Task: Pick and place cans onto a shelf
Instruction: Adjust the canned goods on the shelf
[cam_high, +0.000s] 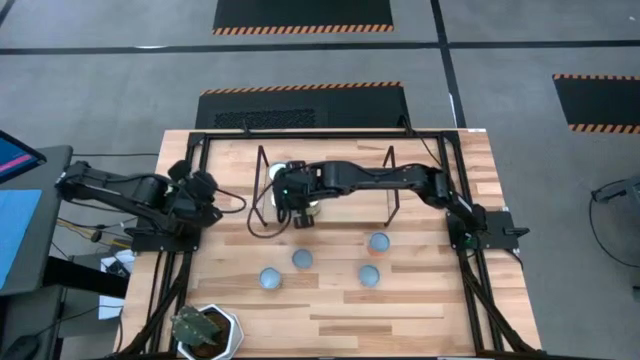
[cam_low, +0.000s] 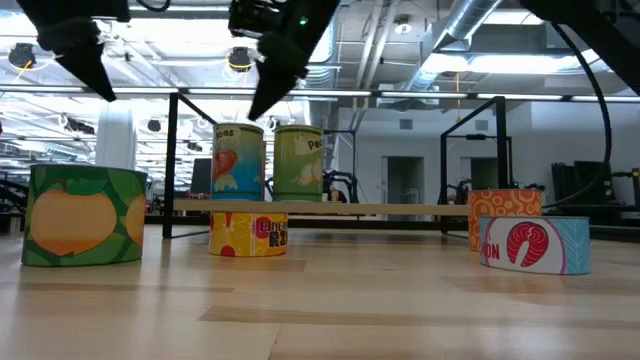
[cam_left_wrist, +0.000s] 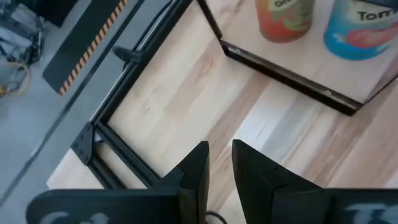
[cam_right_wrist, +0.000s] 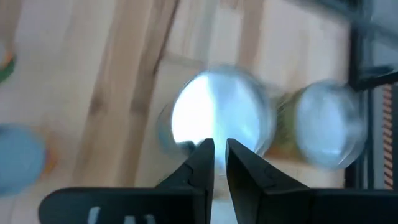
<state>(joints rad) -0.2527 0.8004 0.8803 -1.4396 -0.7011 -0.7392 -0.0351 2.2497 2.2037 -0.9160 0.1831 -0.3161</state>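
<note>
The shelf (cam_high: 345, 205), a low wooden board with black wire ends, stands at the table's far middle. Three cans stand upright on it: a red-and-blue one (cam_low: 238, 160), a green one (cam_low: 298, 160) and an orange-and-green one. My right gripper (cam_right_wrist: 219, 155) is slightly open and hovers just above the silvery top of one shelf can (cam_right_wrist: 217, 112), with another can (cam_right_wrist: 326, 124) beside it. It also shows in the high view (cam_high: 303, 213). Several blue-topped cans stand on the table: (cam_high: 378, 242), (cam_high: 302, 260), (cam_high: 369, 275). My left gripper (cam_left_wrist: 221, 168) is slightly open and empty at the table's left edge.
A white hexagonal pot with a green plant (cam_high: 205, 330) stands at the near left corner. A wide green-and-orange can (cam_low: 85, 215) stands near left in the low view. An orange can (cam_low: 505, 205) and a blue salmon can (cam_low: 535, 245) stand on the right.
</note>
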